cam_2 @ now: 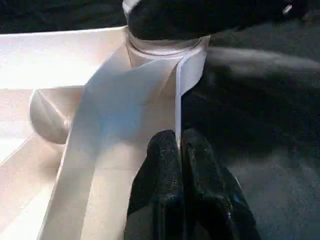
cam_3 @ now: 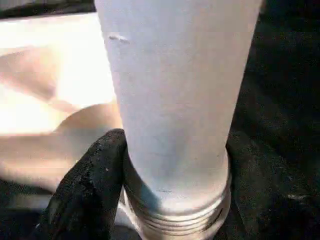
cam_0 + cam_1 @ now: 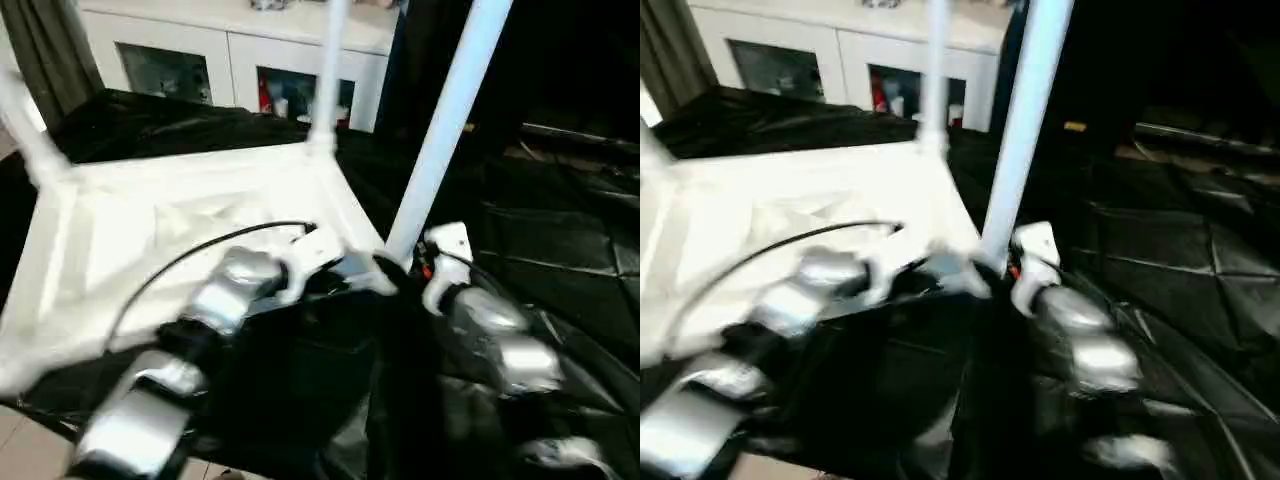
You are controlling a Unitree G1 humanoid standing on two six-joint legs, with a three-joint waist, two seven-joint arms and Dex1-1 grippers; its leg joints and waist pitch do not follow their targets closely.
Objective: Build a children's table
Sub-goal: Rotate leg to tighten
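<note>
The white tabletop [image 3: 150,230] lies upside down on the black-draped work table. One white leg [image 3: 328,70] stands in its far corner socket and another [image 3: 25,135] rises at the left corner. At the near right corner, my right gripper [image 3: 400,268] is shut on a third leg [image 3: 440,130] low down; its black finger [image 2: 95,185] hugs the tube just above the ribbed end [image 2: 175,220]. Beside it, my left gripper [image 1: 179,137] is shut on the thin raised rim [image 1: 176,95] of the tabletop, a little way from that corner socket [image 1: 165,47].
A white cabinet [image 3: 240,45] with glass doors stands behind the work table. The black cloth [image 3: 560,260] spreads wrinkled to the right. A black cable [image 3: 180,258] arcs over my left forearm. Light floor [image 3: 25,440] shows at the near left, past the table's edge.
</note>
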